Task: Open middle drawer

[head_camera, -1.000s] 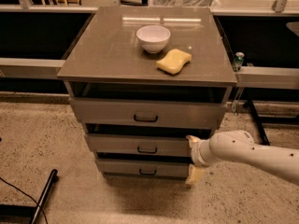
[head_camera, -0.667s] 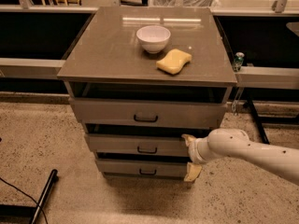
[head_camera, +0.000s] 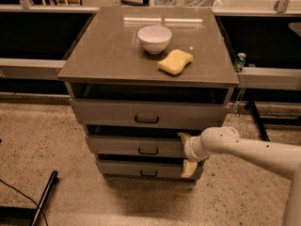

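The middle drawer [head_camera: 136,146] is the second of three grey-beige fronts in the cabinet, with a small dark pull handle [head_camera: 148,151]. It stands slightly out, with a dark gap above it. My gripper [head_camera: 186,152] is at the right end of this drawer's front, on a white arm coming in from the right. Its yellowish fingers are spread apart vertically. The upper finger [head_camera: 184,136] is at the drawer's top edge and the lower finger [head_camera: 189,168] is down by the bottom drawer [head_camera: 141,168]. The top drawer [head_camera: 117,112] is above.
A white bowl [head_camera: 154,38] and a yellow sponge [head_camera: 175,61] sit on the cabinet top [head_camera: 103,51]. A green can [head_camera: 241,60] stands on the rail to the right. A black bar [head_camera: 43,197] lies on the speckled floor at lower left.
My gripper has moved a little to the left and down, closer against the right end of the middle drawer's front. The drawers have not visibly shifted.
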Tool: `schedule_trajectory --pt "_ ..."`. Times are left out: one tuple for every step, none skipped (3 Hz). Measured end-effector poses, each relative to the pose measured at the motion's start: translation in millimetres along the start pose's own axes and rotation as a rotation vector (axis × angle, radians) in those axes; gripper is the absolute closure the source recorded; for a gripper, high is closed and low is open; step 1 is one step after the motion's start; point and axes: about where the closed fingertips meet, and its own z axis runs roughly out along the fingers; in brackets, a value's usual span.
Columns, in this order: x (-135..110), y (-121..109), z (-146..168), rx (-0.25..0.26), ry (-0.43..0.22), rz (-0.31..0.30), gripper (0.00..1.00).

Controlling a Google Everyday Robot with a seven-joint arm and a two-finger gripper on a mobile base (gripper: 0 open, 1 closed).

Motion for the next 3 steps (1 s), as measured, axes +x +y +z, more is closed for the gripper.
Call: schedule_trajectory --pt "-2 -9 9 0.032 0.016 0.014 0.00" --pt "-16 -13 16 0.044 0.028 0.025 0.00" --pt "-23 -15 20 0.038 0.030 0.050 0.00"
